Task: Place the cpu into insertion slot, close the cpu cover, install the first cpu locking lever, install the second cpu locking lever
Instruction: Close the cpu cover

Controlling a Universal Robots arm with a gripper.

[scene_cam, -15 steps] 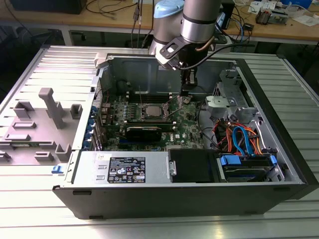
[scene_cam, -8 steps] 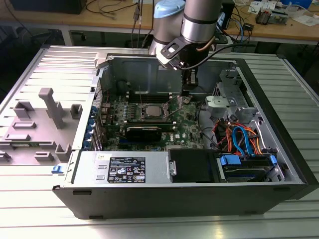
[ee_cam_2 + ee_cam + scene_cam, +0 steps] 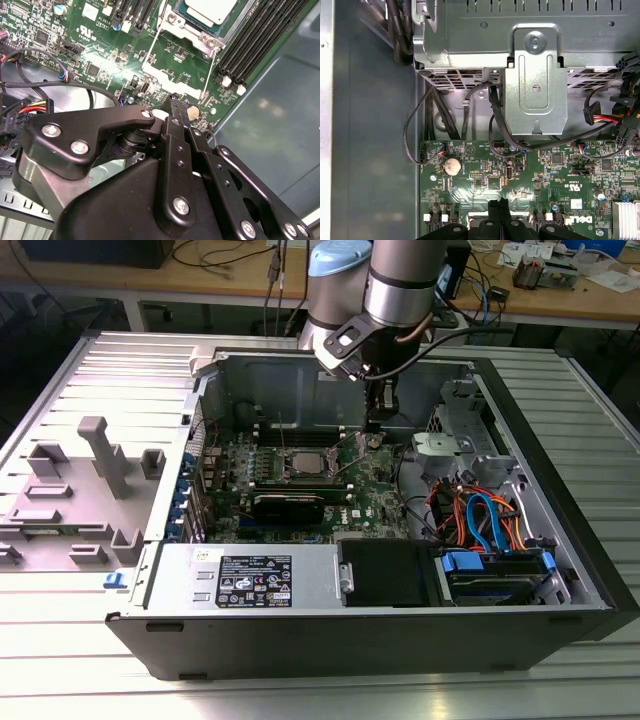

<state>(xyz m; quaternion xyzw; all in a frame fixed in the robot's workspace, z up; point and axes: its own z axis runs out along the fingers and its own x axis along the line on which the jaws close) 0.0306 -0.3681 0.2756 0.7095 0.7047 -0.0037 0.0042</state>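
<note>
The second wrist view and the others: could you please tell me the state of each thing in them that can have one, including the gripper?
computer case: open, inside exposed.
cpu: seated in the insertion slot.
insertion slot: occupied by the cpu.
cpu cover: open, swung away from the slot.
gripper: shut, its tip close to the cover's free edge.

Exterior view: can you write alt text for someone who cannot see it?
A robot arm reaches down into an open computer case, its end effector over the green motherboard, to the exterior view's right of the insertion slot holding the cpu.
</note>
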